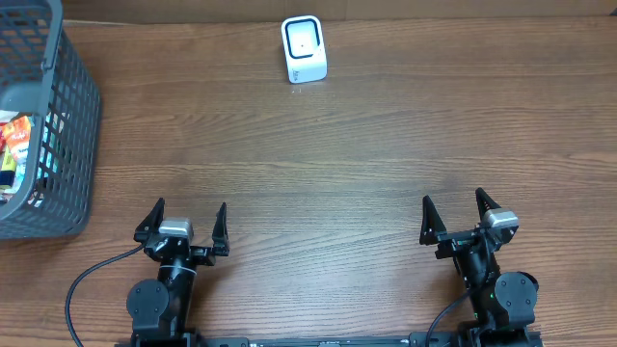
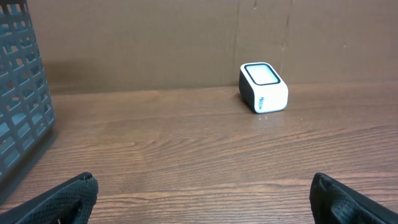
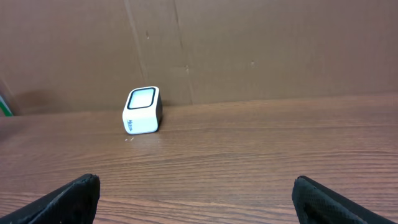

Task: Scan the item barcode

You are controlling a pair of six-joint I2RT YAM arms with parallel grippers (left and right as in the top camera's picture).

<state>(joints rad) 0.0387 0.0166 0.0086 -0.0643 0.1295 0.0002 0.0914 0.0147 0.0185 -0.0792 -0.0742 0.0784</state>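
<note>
Both the left gripper (image 1: 191,214) and the right gripper (image 1: 453,204) rest empty, jaws wide apart, well short of the white scanner (image 1: 304,50), while the packets (image 1: 13,145) lie in the grey basket (image 1: 72,135) far left of it, likely light, crinkly, best pinched by an exposed edge.

One white scanner (image 1: 304,48) stands at twelve o'clock on the one wooden table (image 1: 337,154). One grey basket (image 1: 75,116) sits at nine o'clock. It holds several packets (image 1: 13,145), but they overlap and the edge cuts them off, so their number cannot be told. There are two grippers, the left gripper (image 1: 191,212) at seven o'clock and the right gripper (image 1: 452,202) at five o'clock. Each has two fingers (image 1: 221,226), four in all. Two black cables (image 1: 69,308) show, one behind each gripper.
</note>
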